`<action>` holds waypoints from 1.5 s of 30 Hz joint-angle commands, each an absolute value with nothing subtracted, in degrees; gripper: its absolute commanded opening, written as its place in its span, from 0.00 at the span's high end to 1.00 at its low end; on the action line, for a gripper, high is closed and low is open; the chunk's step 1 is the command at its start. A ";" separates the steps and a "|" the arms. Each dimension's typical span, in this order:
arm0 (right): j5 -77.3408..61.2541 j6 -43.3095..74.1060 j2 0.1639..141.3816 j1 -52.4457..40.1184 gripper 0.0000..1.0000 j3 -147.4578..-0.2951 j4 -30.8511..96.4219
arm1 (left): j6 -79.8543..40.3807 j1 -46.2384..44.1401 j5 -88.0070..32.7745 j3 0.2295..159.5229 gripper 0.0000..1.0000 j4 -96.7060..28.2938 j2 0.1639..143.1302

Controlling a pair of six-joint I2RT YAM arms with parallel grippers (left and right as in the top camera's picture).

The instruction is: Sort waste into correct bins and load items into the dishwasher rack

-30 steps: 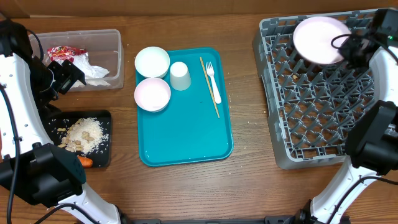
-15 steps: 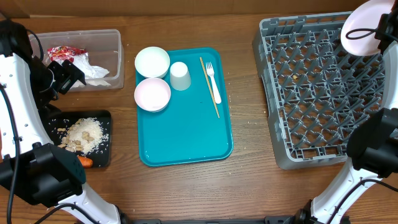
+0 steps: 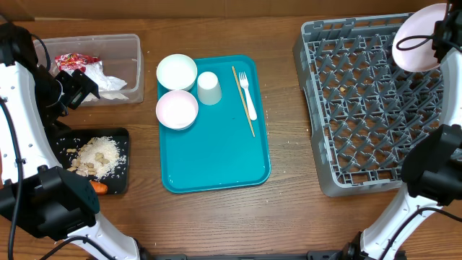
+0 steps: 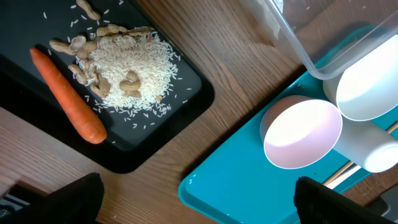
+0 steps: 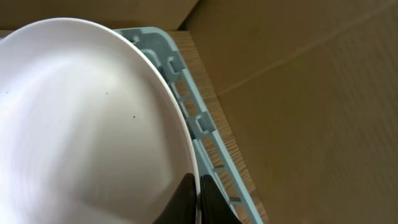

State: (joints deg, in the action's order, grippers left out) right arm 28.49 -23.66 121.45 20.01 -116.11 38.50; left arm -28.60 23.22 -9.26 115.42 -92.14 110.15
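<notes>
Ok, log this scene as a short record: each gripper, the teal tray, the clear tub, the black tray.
right gripper: shut on the rim of a round pale pink plate, tilted above the grey pegged plastic rack, far right corner
left gripper: open, holding nothing
teal rectangular tray: white bowl, pale pink bowl, small white cup, thin wooden stick, white fork
clear plastic tub: red wrapper, crumpled white napkins
black shallow tray: whitish rice, beige scraps, orange carrot

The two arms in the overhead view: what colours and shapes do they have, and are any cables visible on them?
Both the left arm and the right arm have smooth white links joined by bulky black joints. Thin black cables run along them. The left gripper is black. The right gripper has dark, tapered fingers. No markings are legible.
</notes>
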 commanded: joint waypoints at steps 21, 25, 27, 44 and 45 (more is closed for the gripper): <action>23.07 -11.11 113.67 11.51 0.14 -118.13 36.49 | -29.39 22.81 -9.47 115.22 0.00 -92.20 108.64; 7.44 -3.07 107.74 8.78 0.06 -119.02 38.57 | -29.39 22.81 -9.47 115.22 0.00 -92.23 108.64; -7.42 -0.45 105.78 6.92 0.01 -119.02 40.93 | -29.39 22.81 -9.47 115.22 0.00 -92.20 108.64; 7.90 9.04 113.56 -30.76 0.00 -107.00 48.56 | -29.39 22.81 -9.45 115.22 0.00 -92.20 108.64; 7.92 9.08 115.07 -31.27 0.00 -106.87 48.64 | -29.39 22.81 -9.45 115.22 0.00 -92.20 108.64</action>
